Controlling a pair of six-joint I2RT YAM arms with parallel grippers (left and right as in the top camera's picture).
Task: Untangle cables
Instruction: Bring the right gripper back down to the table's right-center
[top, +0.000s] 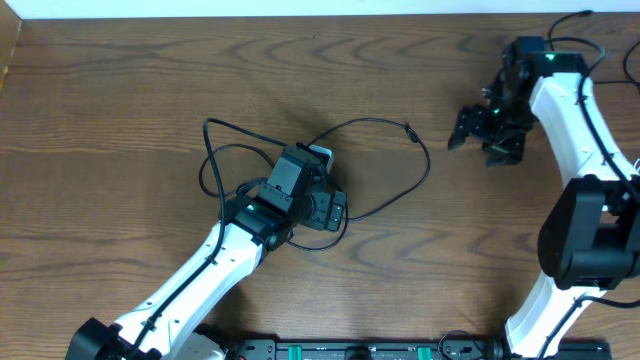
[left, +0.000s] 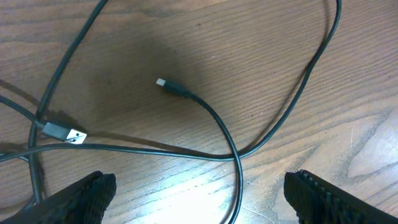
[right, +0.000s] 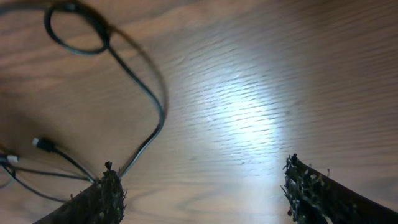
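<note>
Thin black cables (top: 372, 122) lie looped on the wooden table around my left gripper (top: 328, 210), with one small loop to the right. In the left wrist view a small plug (left: 161, 82) and a silver USB plug (left: 67, 132) lie among crossing cords. My left gripper (left: 199, 205) is open, and one black cord (left: 237, 186) runs on the table between its fingers. My right gripper (top: 478, 140) hovers at the far right, away from the tangle. It (right: 202, 193) is open over bare wood, with a cable loop (right: 74, 28) to its upper left.
The table's far edge (top: 300, 18) runs along the top. Thick black robot cabling (top: 575, 25) hangs by the right arm. A black rail (top: 350, 350) lies along the near edge.
</note>
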